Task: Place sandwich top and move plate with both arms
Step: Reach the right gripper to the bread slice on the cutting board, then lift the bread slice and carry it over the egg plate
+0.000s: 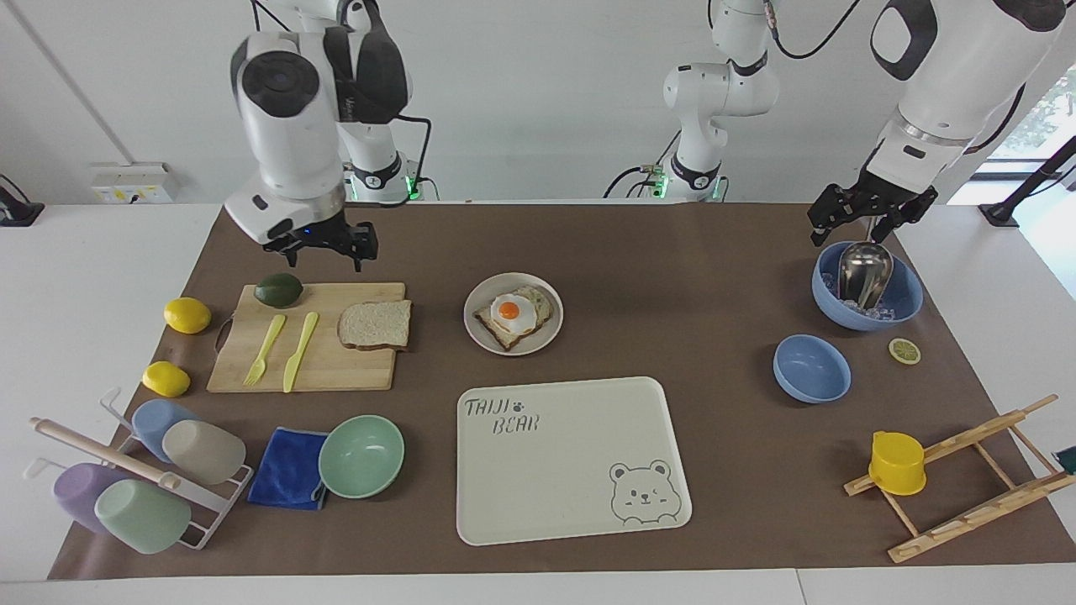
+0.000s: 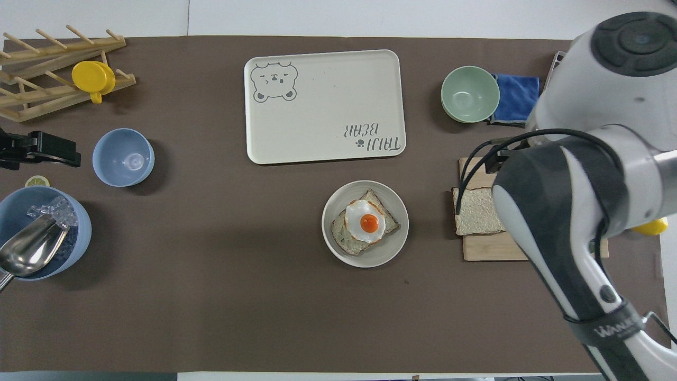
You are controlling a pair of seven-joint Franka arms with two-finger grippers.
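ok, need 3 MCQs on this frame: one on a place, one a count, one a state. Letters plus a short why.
1. Where does the plain speckled bread slice lie?
A. on the wooden cutting board
B. on the cream bear tray
C. in the mint-green bowl

2. How many yellow lemons lie beside the board?
A. one
B. two
C. four

3. What is on the round beige plate?
A. nothing
B. a closed sandwich
C. toast with a fried egg, no top slice

Answers:
1 A: the slice sits at the board's edge nearest the plate.
2 B: two whole lemons lie at the right arm's end.
3 C: the egg is uncovered.
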